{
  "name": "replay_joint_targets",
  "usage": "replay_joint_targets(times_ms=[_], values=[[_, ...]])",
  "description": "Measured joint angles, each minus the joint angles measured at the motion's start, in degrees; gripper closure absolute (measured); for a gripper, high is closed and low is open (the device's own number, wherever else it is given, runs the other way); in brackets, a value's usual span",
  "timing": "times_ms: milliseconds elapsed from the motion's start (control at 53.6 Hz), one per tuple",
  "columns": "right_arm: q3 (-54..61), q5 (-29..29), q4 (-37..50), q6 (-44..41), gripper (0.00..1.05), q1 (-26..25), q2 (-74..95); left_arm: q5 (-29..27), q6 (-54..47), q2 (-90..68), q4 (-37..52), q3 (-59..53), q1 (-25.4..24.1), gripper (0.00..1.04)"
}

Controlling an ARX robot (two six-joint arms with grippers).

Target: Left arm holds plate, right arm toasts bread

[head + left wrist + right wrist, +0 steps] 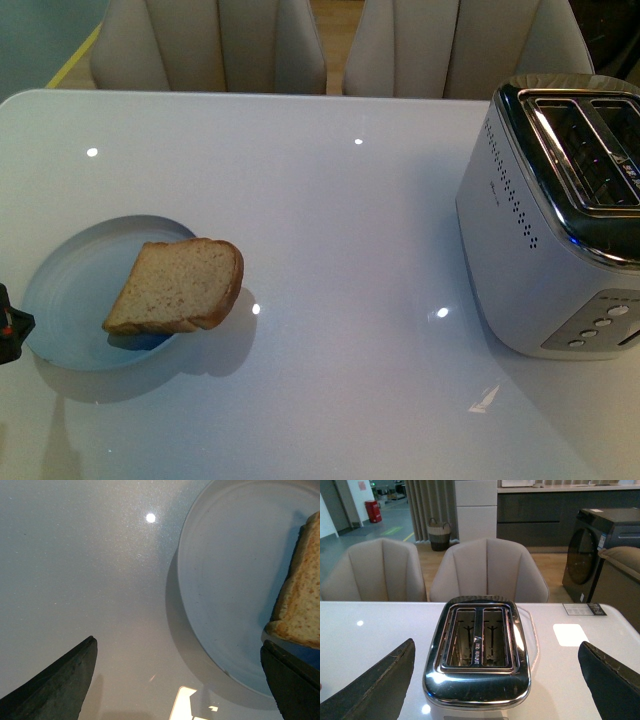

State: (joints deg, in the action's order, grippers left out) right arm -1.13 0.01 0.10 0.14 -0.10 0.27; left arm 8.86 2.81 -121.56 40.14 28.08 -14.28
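Note:
The pale blue-grey plate [65, 300] lies on the white table at the front left. The slice of brown bread [180, 285] rests on its right side, overhanging the rim. Only a black tip of my left gripper [8, 330] shows, at the plate's left edge. In the left wrist view that gripper [178, 645] is open, with one finger over bare table and the other over the plate [235, 580] close to the bread [302, 605]. My right gripper [496, 645] is open and empty above the silver toaster [477, 650], whose two slots hold nothing.
The toaster [560, 220] stands at the overhead view's right edge with its buttons facing front. Two beige chairs [210, 45] [450, 40] stand behind the far edge. The glossy white table [350, 200] stretches between plate and toaster.

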Motion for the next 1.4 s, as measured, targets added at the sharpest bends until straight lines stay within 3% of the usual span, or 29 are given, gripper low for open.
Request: replay_joint_targets(times_ms=[411, 1008, 1213, 1400], values=[[0.0, 0.0, 0.0, 0.0, 0.09, 0.0, 0.0, -0.3, 0.5, -10.0, -1.0, 9.6, 3.8, 0.07], [0.0, 0.0, 0.0, 0.0, 0.09, 0.0, 0.0, -0.2, 4.5, -14.0, -2.1, 14.2, 5.8, 0.08], [0.0, 0.0, 0.0, 0.0, 0.09, 0.0, 0.0, -0.3, 5.8, -14.4, -3.3, 15.5, 6.0, 0.17], [0.0, 0.0, 0.0, 0.0, 0.09, 0.0, 0.0, -0.2, 7.8, -14.6, -4.5, 16.5, 6.0, 0.44]])
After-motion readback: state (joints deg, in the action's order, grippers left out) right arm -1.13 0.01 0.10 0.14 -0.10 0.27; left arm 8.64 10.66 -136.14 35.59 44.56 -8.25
